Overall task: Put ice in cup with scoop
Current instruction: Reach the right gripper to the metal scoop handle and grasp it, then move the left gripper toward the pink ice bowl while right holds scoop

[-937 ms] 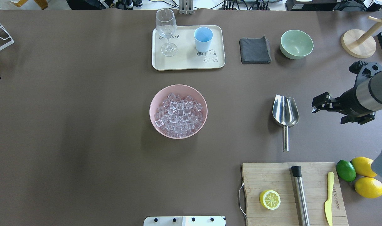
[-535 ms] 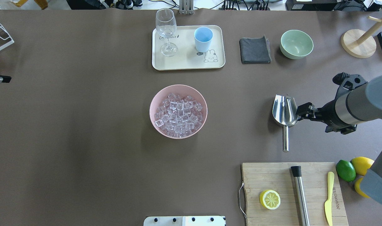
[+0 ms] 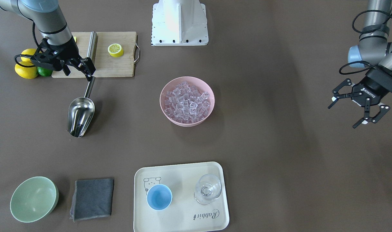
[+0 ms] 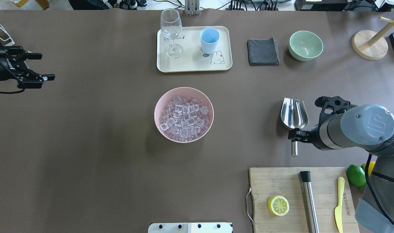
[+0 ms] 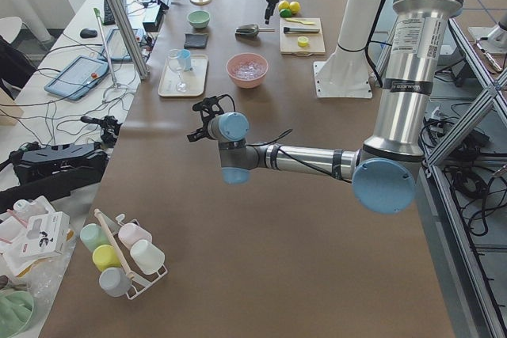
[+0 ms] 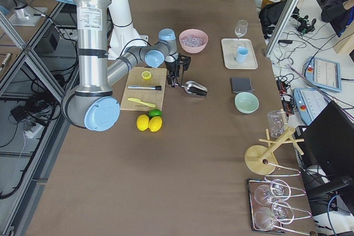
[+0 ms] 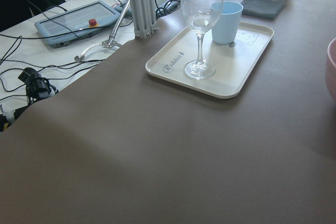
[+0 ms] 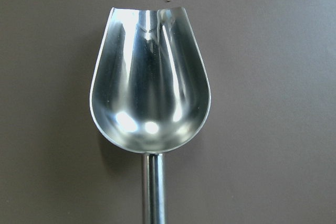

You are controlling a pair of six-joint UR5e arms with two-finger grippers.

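The steel scoop (image 4: pixel 294 113) lies flat on the brown table, trough pointing away from the robot, and fills the right wrist view (image 8: pixel 151 98). My right gripper (image 3: pixel 79 74) hangs open just above the scoop's handle (image 3: pixel 90 87), not touching it. The ice (image 4: pixel 184 118) is heaped in a pink bowl (image 4: pixel 158 110) at the table's middle. On a cream tray (image 4: pixel 222 64) at the far side stands the light-blue cup (image 4: pixel 209 40), also seen in the left wrist view (image 7: pixel 226 22). My left gripper (image 4: pixel 45 66) is open and empty at the far left.
A wine glass (image 4: pixel 171 30) shares the tray with the cup. A grey cloth (image 4: pixel 263 51) and a pale green bowl (image 4: pixel 306 45) sit to the tray's right. A cutting board (image 4: pixel 281 181) with a lemon half, steel rod and yellow knife lies near the robot.
My right arm has swung in from the right edge and now hangs over the scoop's handle. My left gripper has come into view from the left edge.
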